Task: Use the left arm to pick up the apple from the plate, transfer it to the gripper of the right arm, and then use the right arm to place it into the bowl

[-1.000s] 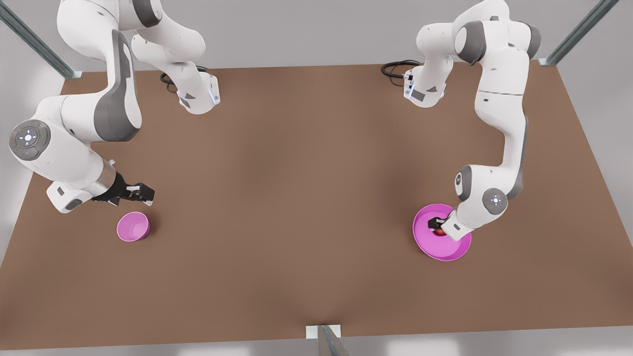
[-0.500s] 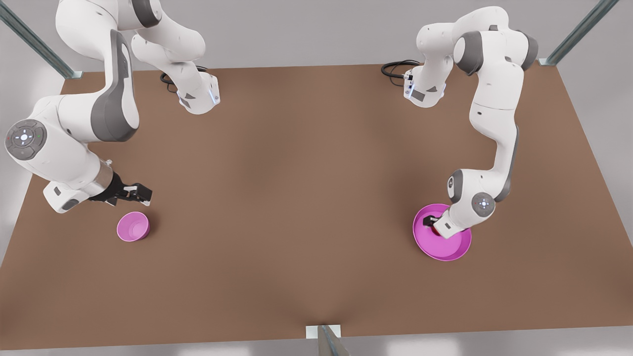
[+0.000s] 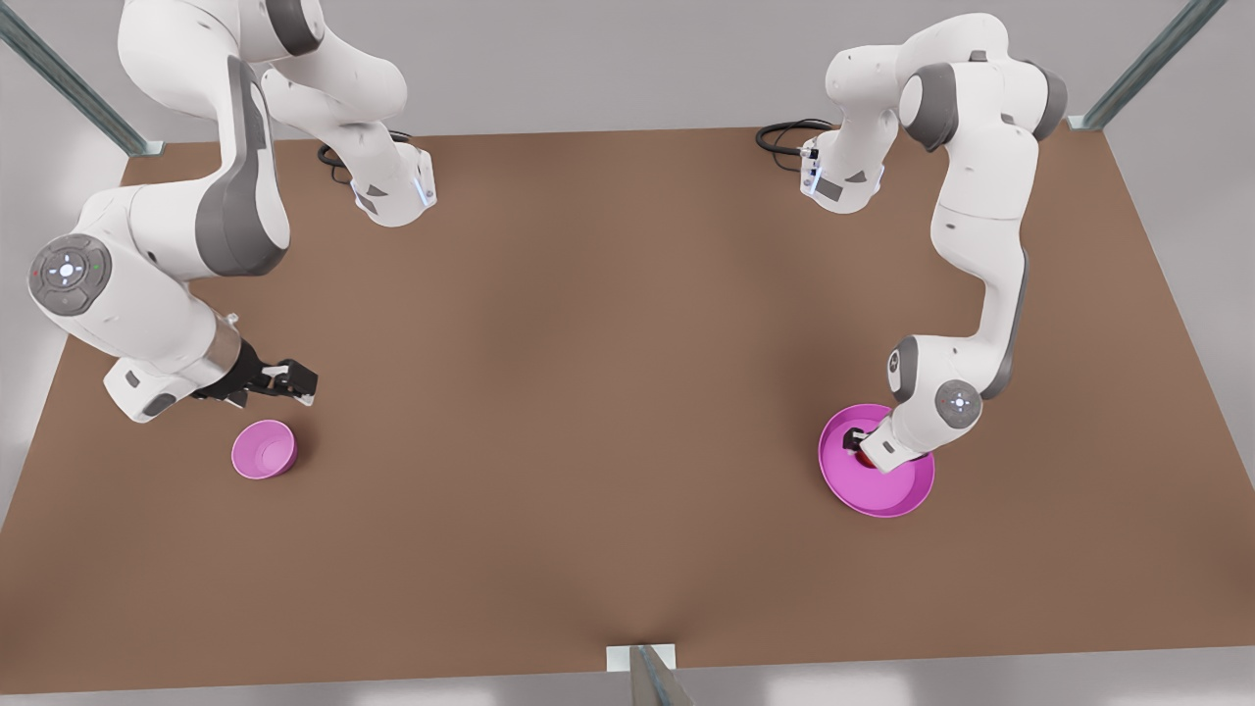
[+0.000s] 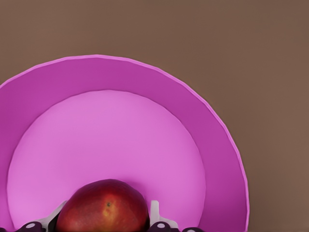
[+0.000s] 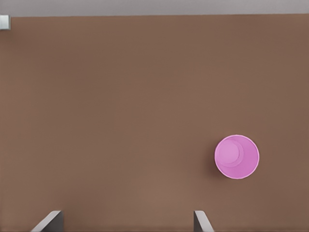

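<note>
Brown table (image 3: pixel 588 392), apple (image 4: pixel 102 207) between left end effector (image 4: pixel 104 223) fingers

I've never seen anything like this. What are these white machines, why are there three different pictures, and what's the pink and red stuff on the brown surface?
They are two jointed robot arms bolted to a brown table, rendered in a simulator. One picture looks down on the scene from a camera off the arms; the other two come from small cameras on each arm's wrist.

On the front view's right, the left gripper reaches down into a wide pink plate. Its wrist camera shows a red apple sitting on that plate between the two fingers; whether they already squeeze it is unclear.

On the front view's left, the right gripper hangs open and empty beside a small pink bowl, which its camera sees too.
</note>
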Robot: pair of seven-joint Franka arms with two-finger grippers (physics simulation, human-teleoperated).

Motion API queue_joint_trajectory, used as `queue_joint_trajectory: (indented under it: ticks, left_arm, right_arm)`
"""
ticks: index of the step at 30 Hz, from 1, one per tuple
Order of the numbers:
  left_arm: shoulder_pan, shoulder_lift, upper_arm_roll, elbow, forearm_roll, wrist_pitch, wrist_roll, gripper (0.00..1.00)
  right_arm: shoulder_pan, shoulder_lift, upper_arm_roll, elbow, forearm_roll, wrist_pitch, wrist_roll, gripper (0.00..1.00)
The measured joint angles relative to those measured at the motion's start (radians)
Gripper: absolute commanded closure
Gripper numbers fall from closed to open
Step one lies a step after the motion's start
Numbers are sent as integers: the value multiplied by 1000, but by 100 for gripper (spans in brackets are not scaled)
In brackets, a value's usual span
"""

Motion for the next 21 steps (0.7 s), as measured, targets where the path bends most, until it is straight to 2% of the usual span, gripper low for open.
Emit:
queue_joint_trajectory:
  ticks: [3,8,11,14,17,21]
  left_arm:
    - [-1,-13,0,0,2,2,-1,26]
    - [-19,-113,-9,24,3,-42,-6,31]
    - [-23,-202,-82,105,-67,-155,-8,31]
    - [-51,-226,-186,197,-194,-275,-9,30]
    - [-148,-194,-218,271,-289,-335,-4,30]
    - [-204,-119,-285,350,-591,-322,121,30]
  right_arm:
    - [-1,0,0,0,1,-3,1,0]
    - [0,1,0,0,1,-4,2,0]
    - [0,2,0,0,2,-5,2,0]
    - [2,6,5,-1,6,-5,2,0]
    - [9,27,27,-3,123,2,4,0]
    - [11,106,48,-10,422,53,3,0]
